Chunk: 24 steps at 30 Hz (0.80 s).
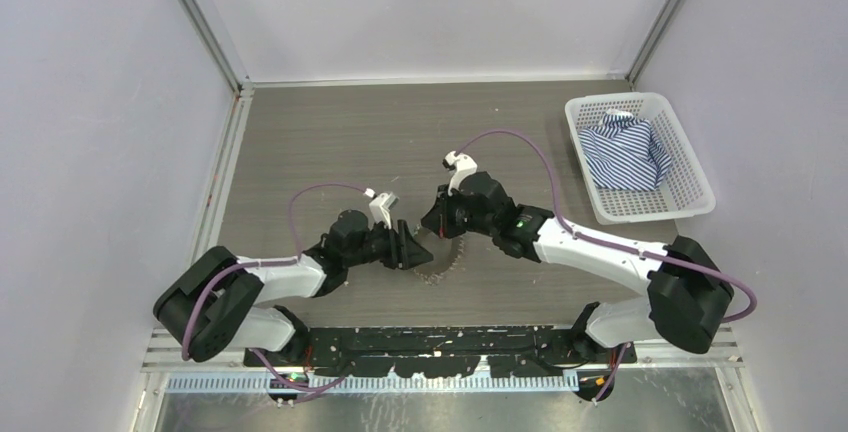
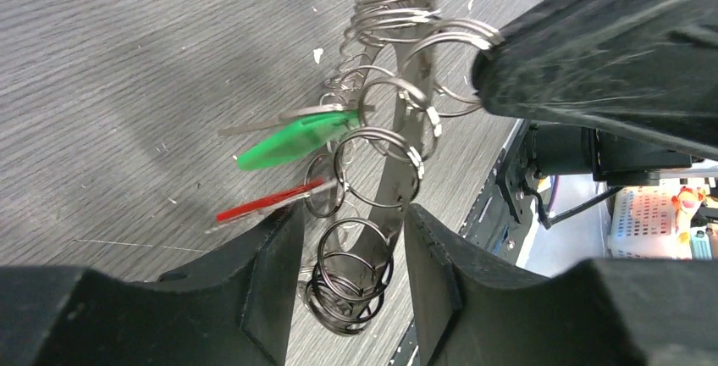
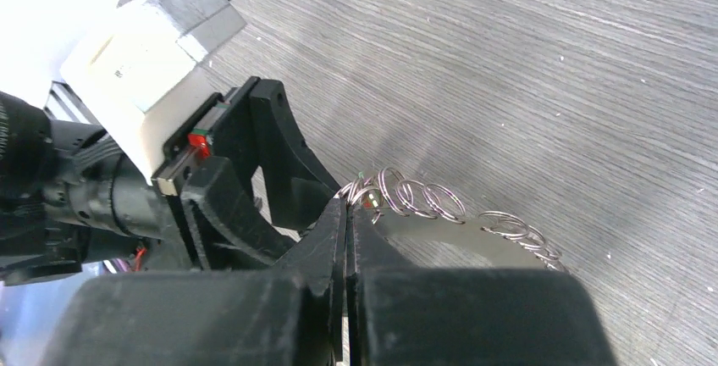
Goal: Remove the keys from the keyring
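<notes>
Keyring (image 2: 391,192) with keys (image 1: 445,264) sits near tabletop (image 1: 330,142) centre, left gripper (image 2: 351,247) at 9 o'clock with jaws part-open astride it, right gripper (image 3: 348,213) at 12 o'clock with jaws shut against its rim, both crowding it; basket (image 1: 650,210) holding striped cloth (image 1: 625,152) stands well apart at 2 o'clock.

Grey wood-grain table (image 1: 330,142); pale lilac walls (image 1: 90,102); corner posts (image 1: 200,22), probably aluminium; even light.
</notes>
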Each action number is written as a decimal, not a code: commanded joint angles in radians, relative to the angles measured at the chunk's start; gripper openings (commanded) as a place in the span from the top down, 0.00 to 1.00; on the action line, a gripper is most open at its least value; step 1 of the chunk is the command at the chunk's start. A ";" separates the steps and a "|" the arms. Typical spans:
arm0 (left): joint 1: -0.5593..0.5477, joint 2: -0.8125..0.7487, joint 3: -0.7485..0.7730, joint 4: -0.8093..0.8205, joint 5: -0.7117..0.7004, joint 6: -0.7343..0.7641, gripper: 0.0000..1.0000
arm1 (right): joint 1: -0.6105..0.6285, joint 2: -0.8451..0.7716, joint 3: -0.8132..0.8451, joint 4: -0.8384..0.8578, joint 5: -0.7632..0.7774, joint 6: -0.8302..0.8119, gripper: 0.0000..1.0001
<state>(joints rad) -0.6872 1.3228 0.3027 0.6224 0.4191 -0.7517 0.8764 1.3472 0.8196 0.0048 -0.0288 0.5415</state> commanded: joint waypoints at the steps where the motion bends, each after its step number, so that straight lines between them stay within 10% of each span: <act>1: -0.005 0.007 -0.004 0.081 -0.026 0.012 0.53 | -0.014 -0.057 0.001 0.091 -0.013 0.037 0.99; 8: -0.007 -0.110 0.046 -0.043 -0.153 0.031 0.98 | -0.017 -0.076 -0.019 0.100 0.006 0.056 0.99; 13: -0.084 -0.318 0.207 -0.431 -0.542 0.315 1.00 | -0.019 -0.123 -0.058 0.137 0.065 0.051 0.93; 19: -0.200 -0.327 0.488 -0.579 -0.840 0.818 1.00 | -0.036 -0.261 -0.042 0.171 0.135 0.018 0.41; 24: -0.557 -0.185 0.604 -0.447 -1.107 1.626 1.00 | -0.062 -0.454 -0.076 0.109 0.266 0.004 0.25</act>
<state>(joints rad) -1.0054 1.0420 0.8577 0.0502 -0.4084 0.1280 0.8364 1.0431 0.7555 0.1123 0.0994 0.5655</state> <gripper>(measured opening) 0.141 0.722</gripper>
